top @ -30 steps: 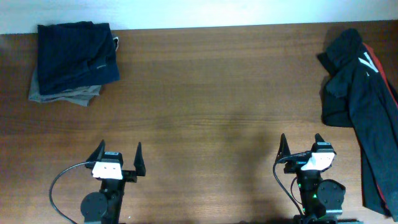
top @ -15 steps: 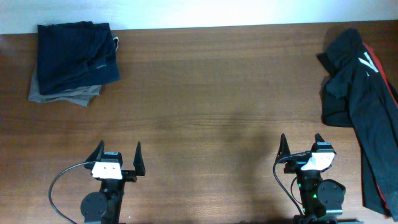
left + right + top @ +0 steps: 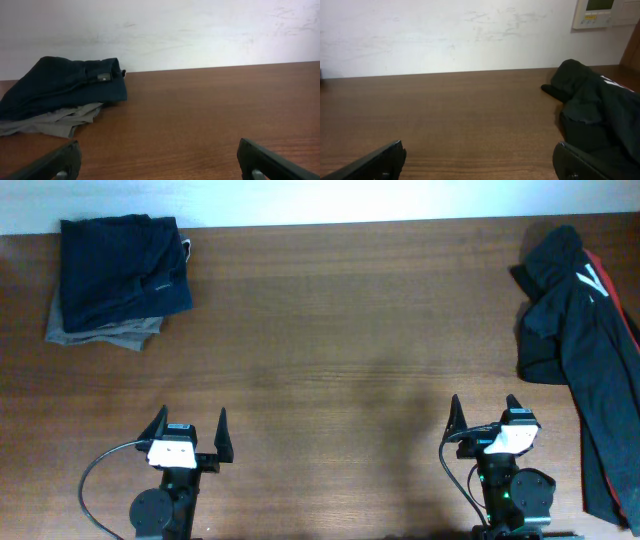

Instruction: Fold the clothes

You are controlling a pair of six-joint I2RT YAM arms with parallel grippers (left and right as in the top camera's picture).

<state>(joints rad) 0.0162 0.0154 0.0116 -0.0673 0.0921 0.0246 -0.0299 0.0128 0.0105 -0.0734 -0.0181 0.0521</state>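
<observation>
Navy shorts [image 3: 125, 270] are stacked folded on a grey garment [image 3: 100, 335]; the jacket [image 3: 580, 350] lies unfolded on the bench [image 3: 340, 330]. Left fingers [image 3: 156, 426] and right fingers [image 3: 454, 416] are held apart, empty.

Ahead and to the left of the left gripper [image 3: 193, 412], we see only the fringe of the grey garment [image 3: 100, 335]; the navy shorts [image 3: 120, 270] lie over the rest of it. The pale label [image 3: 104, 77] on their waistband is too small for us to read. To the right of the right gripper [image 3: 484, 402], the black-and-red jacket [image 3: 580, 350] runs off the picture's edge in both the overhead and the right wrist view. In each wrist view the bottom edge cuts the fingers [image 3: 55, 164], leaving us only their tips. Ahead and to the right of the right gripper, the wall panel [image 3: 602, 12] is cropped at the top, and its markings are too blurred for us to make out.
</observation>
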